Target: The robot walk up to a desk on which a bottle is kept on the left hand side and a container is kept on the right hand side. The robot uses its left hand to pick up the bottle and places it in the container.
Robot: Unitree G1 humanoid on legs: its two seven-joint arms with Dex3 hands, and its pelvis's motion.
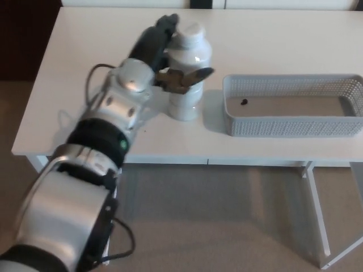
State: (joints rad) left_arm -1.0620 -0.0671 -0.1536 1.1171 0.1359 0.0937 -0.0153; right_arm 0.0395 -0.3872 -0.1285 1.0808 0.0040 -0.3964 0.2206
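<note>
A white plastic bottle [187, 99] with a white cap stands upright on the left part of the white desk [272, 39]. My left hand [161, 62] reaches it from the left. The dark fingers [159, 31] lie along the far left side of the bottle's neck. The thumb [195, 76] crosses the bottle's front. Fingers and thumb are spread on either side of the bottle and I see no closed grip. A grey perforated basket [289, 127] sits just right of the bottle.
A small dark speck [243, 102] lies on the basket's floor near its left end. The desk's front edge runs below the bottle, with carpet and white desk legs [316, 226] beneath. A dark cabinet stands at the far left.
</note>
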